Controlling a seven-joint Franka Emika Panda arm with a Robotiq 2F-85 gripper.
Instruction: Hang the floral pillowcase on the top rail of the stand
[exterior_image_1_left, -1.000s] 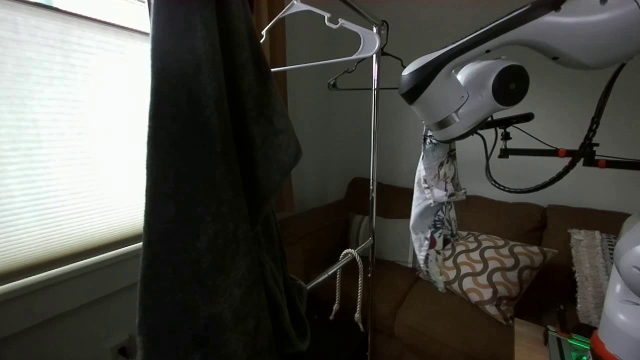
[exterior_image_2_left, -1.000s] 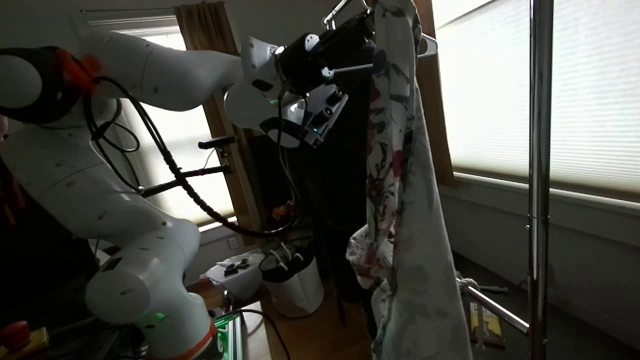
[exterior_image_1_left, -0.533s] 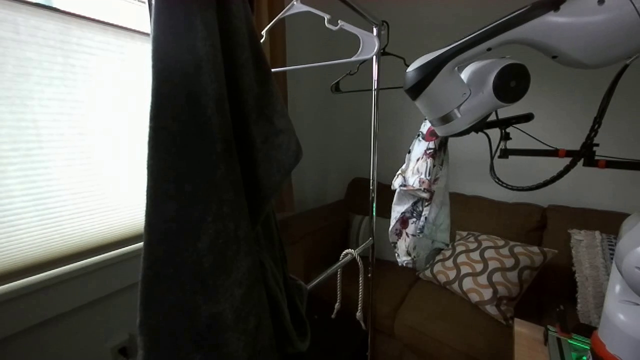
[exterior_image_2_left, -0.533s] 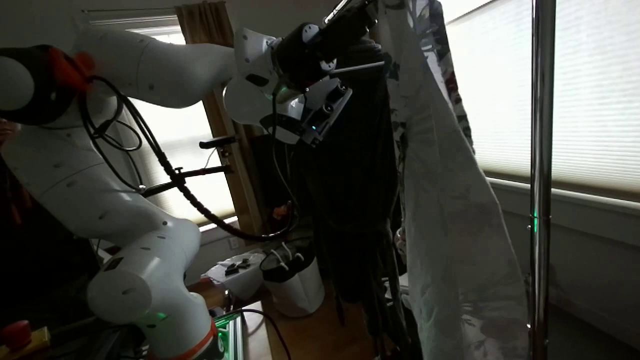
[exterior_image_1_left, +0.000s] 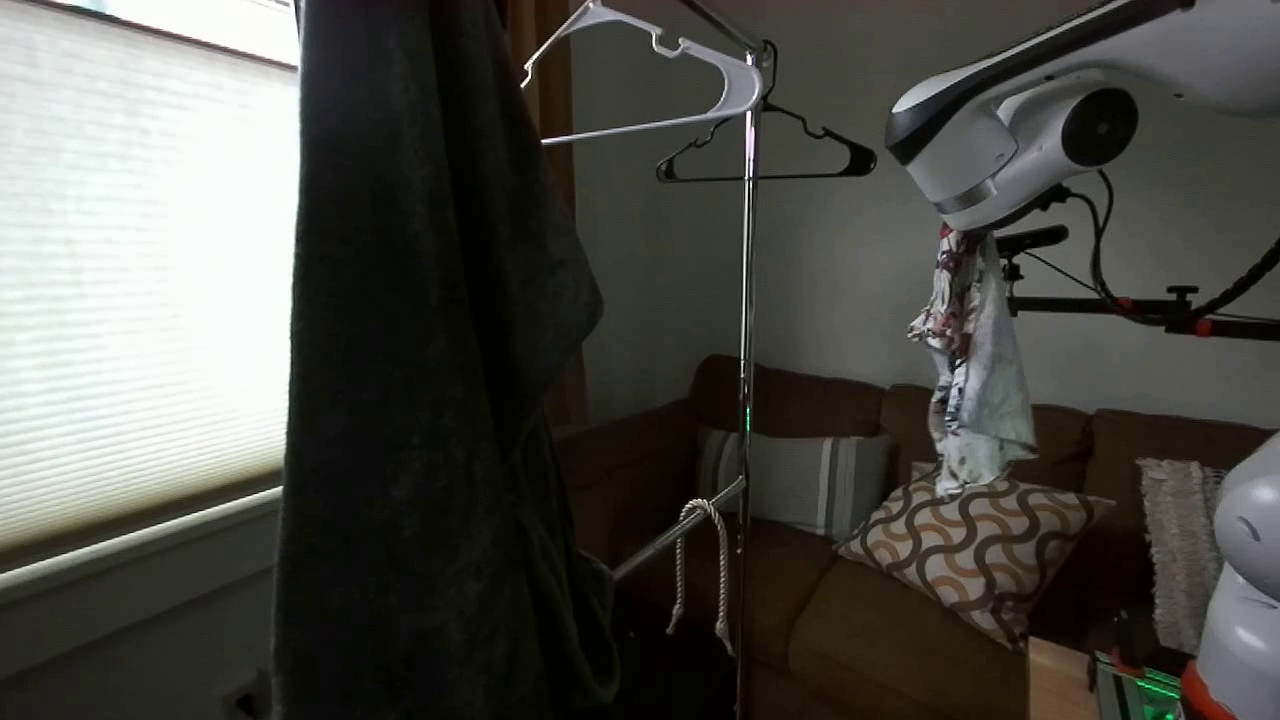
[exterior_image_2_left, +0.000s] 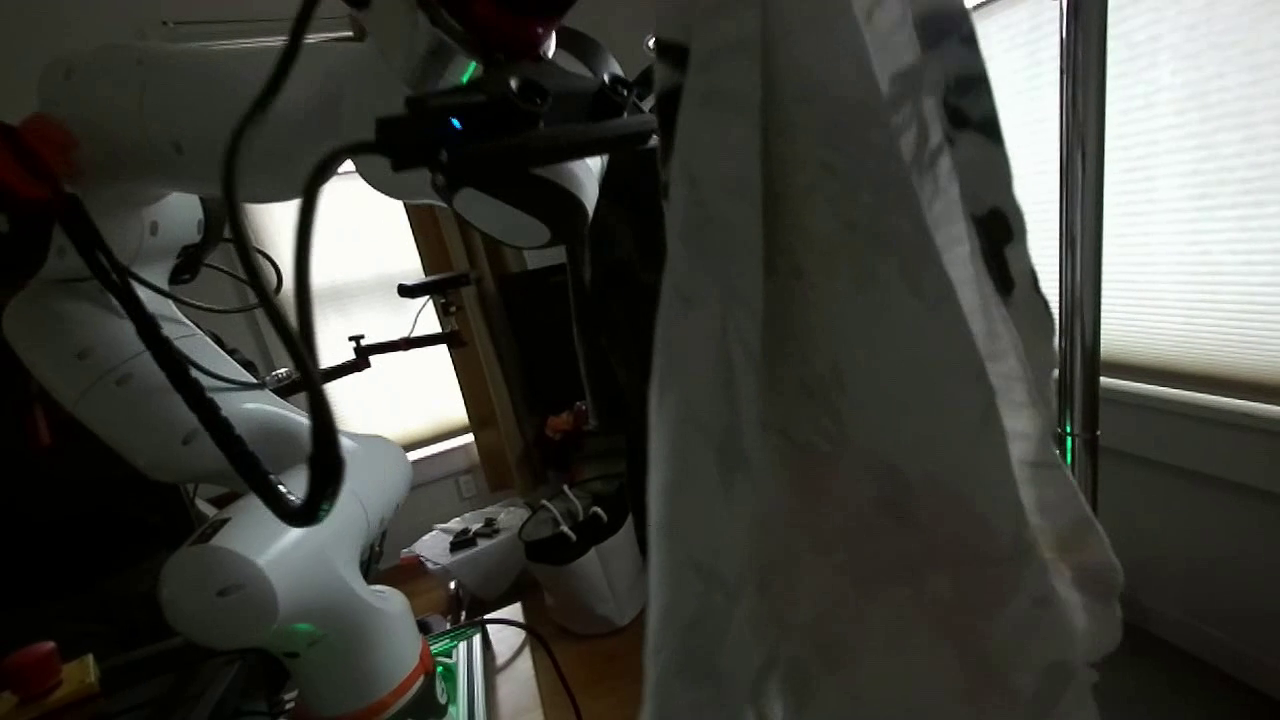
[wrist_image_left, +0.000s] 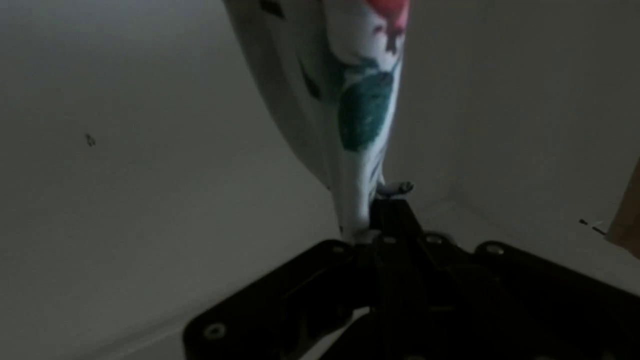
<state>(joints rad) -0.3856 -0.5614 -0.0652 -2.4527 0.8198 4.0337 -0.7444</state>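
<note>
The white floral pillowcase (exterior_image_1_left: 975, 370) hangs in loose folds below the robot's wrist, right of the stand in an exterior view. It fills much of an exterior view (exterior_image_2_left: 850, 400), its pale side facing that camera. In the wrist view the gripper (wrist_image_left: 380, 220) is shut on a bunched end of the pillowcase (wrist_image_left: 345, 105). The fingers are dark and the exact pinch is hard to see. The stand has a chrome post (exterior_image_1_left: 749, 300) and a top rail (exterior_image_1_left: 722, 24) running out of the picture's top. The pillowcase is apart from the rail in that view.
A white hanger (exterior_image_1_left: 735, 88) and a black hanger (exterior_image_1_left: 858, 160) hang at the stand's top. A large dark cloth (exterior_image_1_left: 430, 350) hangs at the left. A rope (exterior_image_1_left: 722, 560) loops over the lower bar (exterior_image_1_left: 650, 548). A brown couch (exterior_image_1_left: 880, 630) stands behind.
The arm and held pillowcase have moved away from the stand, rightward in an exterior view, uncovering the black hanger. The pillowcase has swung and turned and looks larger in an exterior view.
</note>
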